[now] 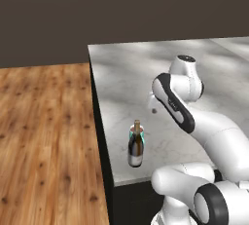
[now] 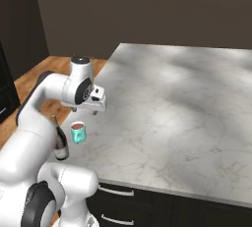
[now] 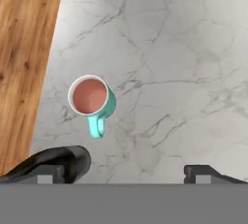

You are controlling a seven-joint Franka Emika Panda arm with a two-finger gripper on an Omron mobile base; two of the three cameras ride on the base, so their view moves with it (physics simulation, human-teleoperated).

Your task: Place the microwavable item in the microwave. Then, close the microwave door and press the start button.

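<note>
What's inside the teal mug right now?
The mug holds brown liquid filling it near the white-edged rim, seen from above in the hand view. The liquid covers the mug's bottom, so anything under it cannot be seen. Nothing floats on top.

Soft, even rendered light; mild blur in every view.
The marble counter (image 2: 187, 103) is brightest, with dappled grey shadow patches toward its far edge, while the back wall (image 1: 97, 5) stays dim and flat. Below the arm (image 1: 194, 112) lies faint shade. No glare; edges look slightly soft.
</note>
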